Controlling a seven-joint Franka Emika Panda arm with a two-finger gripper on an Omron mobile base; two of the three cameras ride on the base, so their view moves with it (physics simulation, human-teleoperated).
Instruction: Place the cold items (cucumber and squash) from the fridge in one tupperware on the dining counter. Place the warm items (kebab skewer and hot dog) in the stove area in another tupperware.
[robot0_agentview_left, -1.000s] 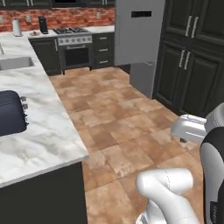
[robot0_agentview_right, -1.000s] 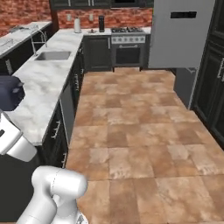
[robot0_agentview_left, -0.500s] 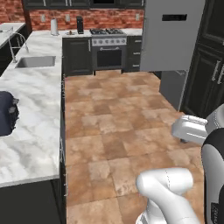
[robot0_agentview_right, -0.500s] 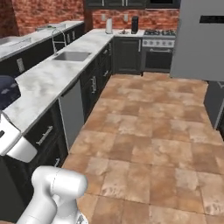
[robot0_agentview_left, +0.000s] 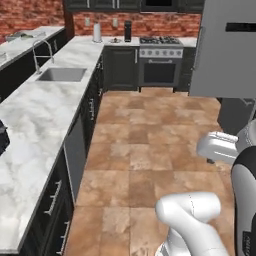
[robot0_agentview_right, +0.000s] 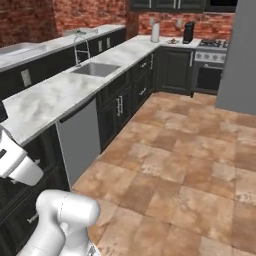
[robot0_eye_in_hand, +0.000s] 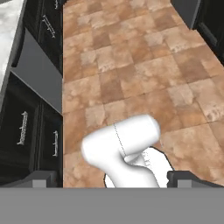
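My tool (robot0_eye_in_hand: 112, 179) is spread wide with nothing between its fingertips (robot0_eye_in_hand: 40, 178); in the hand view they sit at the bottom corners, pointed down at the terracotta floor tiles (robot0_eye_in_hand: 131, 65) with dark cabinet fronts (robot0_eye_in_hand: 39, 127) along one side. From that I judge that I am carrying nothing and that the job is at its very start, or at least between pickups. Moving outward, the base views put me in the open aisle of the kitchen: a marble table (robot0_agentview_left: 40, 120) runs along my left with a sink (robot0_agentview_left: 61, 74) and its tap set into it, and a dishwasher panel (robot0_agentview_right: 79, 140) sits below the top. At the far end stands the stove (robot0_agentview_left: 160, 65) against the brick wall, with a pale jug (robot0_agentview_left: 97, 33) and a dark canister (robot0_agentview_left: 127, 31) on the table beside it; the kebab skewer and hot dog should be somewhere there, but I cannot make them out at this range. The tall grey fridge (robot0_agentview_left: 225, 50) rises to my right with its door standing open, but I cannot see whether the cucumber and squash are inside. I see no tupperware from here. By my reckoning everything remains: reach the fridge, fetch the cold pair, box them, then handle the warm pair.
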